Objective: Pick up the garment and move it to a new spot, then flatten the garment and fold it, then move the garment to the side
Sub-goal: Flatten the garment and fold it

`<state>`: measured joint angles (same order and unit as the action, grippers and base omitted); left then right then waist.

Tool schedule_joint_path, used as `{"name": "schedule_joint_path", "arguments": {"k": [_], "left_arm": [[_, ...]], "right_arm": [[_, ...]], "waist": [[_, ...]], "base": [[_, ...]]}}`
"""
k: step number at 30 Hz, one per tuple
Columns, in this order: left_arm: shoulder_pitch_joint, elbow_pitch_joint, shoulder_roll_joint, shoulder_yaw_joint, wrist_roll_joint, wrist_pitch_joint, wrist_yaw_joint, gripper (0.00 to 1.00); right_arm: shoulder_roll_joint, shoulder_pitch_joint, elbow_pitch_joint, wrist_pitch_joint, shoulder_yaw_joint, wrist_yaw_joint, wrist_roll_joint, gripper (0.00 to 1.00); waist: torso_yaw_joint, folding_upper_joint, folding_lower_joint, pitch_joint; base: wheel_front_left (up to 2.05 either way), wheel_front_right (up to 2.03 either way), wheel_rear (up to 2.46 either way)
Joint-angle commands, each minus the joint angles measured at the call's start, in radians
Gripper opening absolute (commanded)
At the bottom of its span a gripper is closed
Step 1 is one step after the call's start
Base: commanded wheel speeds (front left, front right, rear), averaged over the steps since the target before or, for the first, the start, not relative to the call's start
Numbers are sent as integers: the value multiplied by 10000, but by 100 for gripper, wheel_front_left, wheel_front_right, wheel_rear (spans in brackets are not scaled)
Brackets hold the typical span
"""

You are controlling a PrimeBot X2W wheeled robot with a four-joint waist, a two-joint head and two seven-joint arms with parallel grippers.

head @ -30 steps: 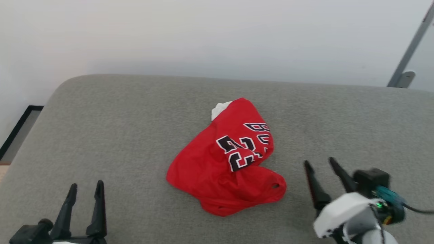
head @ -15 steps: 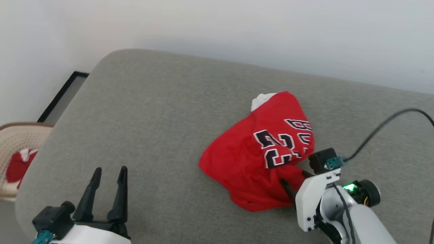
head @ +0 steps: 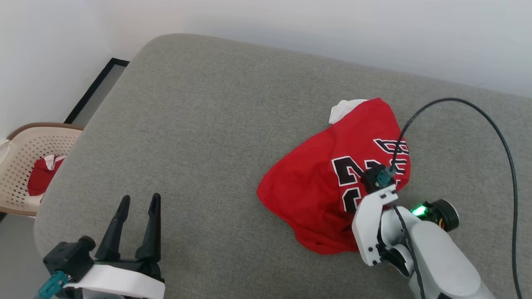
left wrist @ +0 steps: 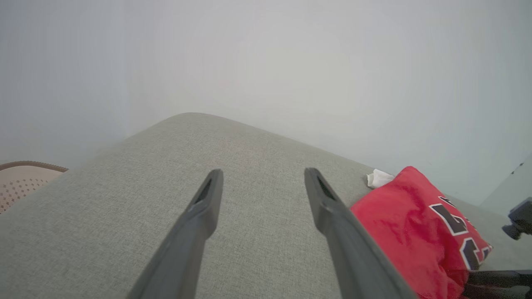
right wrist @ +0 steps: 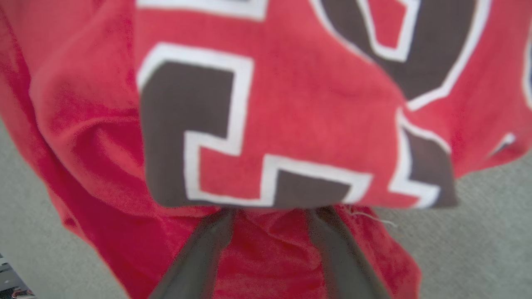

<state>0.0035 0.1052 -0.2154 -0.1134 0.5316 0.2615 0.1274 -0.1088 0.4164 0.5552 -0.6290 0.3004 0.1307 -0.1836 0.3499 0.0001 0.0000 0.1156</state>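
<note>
garment (head: 316,187) lies crumpled on right half of grey padded surface (head: 199,116), number print up, white sleeve poking out at far edge. right gripper (right wrist: 275,214) is pushed in under the printed fold, fingers (right wrist: 208,249) apart at base, tips hidden, so can't tell if it has fabric. left gripper (head: 140,198) spread wide, empty, well apart from garment

The garment (head: 316,195) lies bunched on the right half of the worktop (head: 208,124), with the wall (head: 291,25) behind. My right fingers (right wrist: 199,257) reach under its near fold. My left fingers (head: 114,230) hover over the near left corner, well apart from it. A basket (head: 25,145) sits beyond the worktop's left edge, with a cloth (head: 41,180) inside.
</note>
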Motion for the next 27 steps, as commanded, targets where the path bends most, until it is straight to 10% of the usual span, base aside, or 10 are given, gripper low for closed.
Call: {"name": "schedule_joint_path", "arguments": {"k": [1,13,27], "left_arm": [[-136,2,23,17,24,51,18,100],[346,-280,-128,718,72,51,18,100],[375,-330,-101,777,87,51,18,100]], "right_arm": [[9,-78,176,-29,66,1,-83,0],[-1342,-182,-3041,-1301,901,-1,-1575,0],[-2519,-3460,-6750,-4247,-1223,-1,-1966,0]], "waist": [[-60,-1,0,22],[-1136,-1,0,-50],[-1591,-1,0,78]], "base": [[0,0,0],[0,0,0],[0,0,0]]}}
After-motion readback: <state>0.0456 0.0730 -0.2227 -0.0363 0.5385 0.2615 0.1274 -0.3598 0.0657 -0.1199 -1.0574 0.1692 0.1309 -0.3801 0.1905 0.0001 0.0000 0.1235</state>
